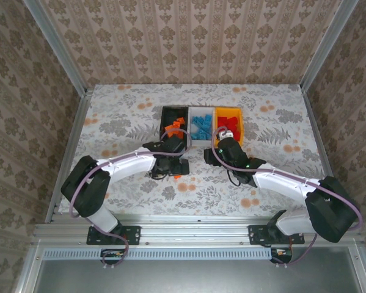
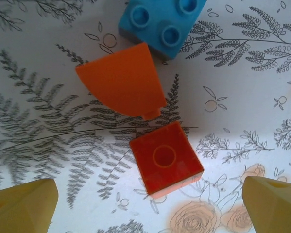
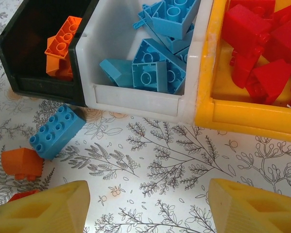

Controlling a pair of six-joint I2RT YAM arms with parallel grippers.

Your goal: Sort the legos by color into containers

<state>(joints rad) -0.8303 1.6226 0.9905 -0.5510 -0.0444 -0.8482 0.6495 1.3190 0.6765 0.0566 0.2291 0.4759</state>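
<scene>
left gripper (image 2: 149, 194) is spread, orange brick (image 2: 165, 158) seen at lower centre | right gripper (image 3: 147, 194) is spread | black bin (image 3: 38, 85), white bin (image 3: 135, 99), yellow bin (image 3: 247, 119) are ranged along top

Table (image 3: 174, 160), three bins side by side: black bin (image 3: 36, 87), orange legos (image 3: 61, 41); white bin (image 3: 135, 99), blue legos (image 3: 157, 73); yellow bin (image 3: 247, 119), red legos (image 3: 269, 77). Loose: blue brick (image 3: 55, 131) just before black bin; orange brick (image 3: 21, 162) near it. Nearest, right gripper (image 3: 147, 206), fingers spread, nothing between.
</scene>
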